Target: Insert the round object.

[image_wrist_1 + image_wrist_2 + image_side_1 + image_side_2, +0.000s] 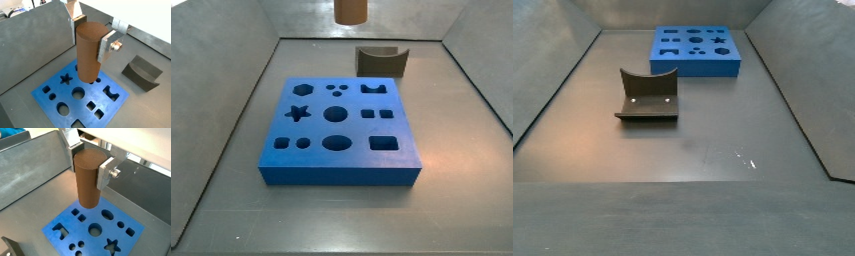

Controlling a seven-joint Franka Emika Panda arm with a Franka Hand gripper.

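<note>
My fingers clamp the brown peg upright between their pads — hanging high above the blue block, clear of its holes.

Wrist views downward; side views opposed

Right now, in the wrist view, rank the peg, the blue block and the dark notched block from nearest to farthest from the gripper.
1. The round peg, clamped between the fingers of the gripper.
2. The blue block, directly beneath the peg.
3. The dark notched block, off to the side on the floor.
</note>
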